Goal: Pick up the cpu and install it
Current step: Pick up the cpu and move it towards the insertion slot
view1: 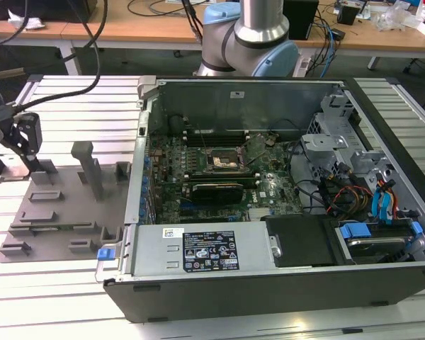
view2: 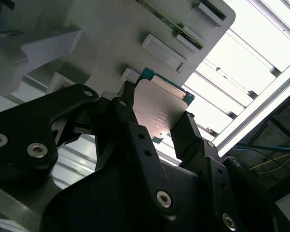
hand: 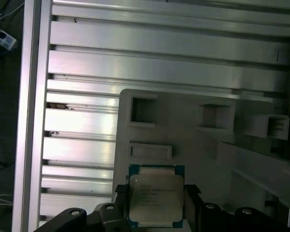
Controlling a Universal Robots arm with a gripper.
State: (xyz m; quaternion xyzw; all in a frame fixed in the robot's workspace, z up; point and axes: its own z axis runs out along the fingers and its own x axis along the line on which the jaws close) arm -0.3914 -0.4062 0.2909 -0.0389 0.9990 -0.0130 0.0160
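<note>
The cpu (hand: 155,195) is a thin square chip with a pale silver top and a green rim (view2: 160,107). It lies between the two black fingers of my gripper (hand: 156,189), and both fingers (view2: 186,133) press against its opposite edges over the grey plastic tray (hand: 208,154). Whether the chip rests on the tray or hangs just above it, I cannot tell. In the exterior view my gripper (view1: 28,152) is at the far left, over the tray's (view1: 64,205) back corner. The motherboard socket (view1: 223,159) lies in the open computer case, well to the exterior view's right of the gripper.
The tray carries raised blocks, a tall post (view1: 88,166) and square pockets (hand: 142,111). It lies on a ribbed aluminium table (view1: 71,283). The case (view1: 269,234) has upright walls, cables and drive bays on the exterior view's right. The arm's base (view1: 251,42) stands behind the case.
</note>
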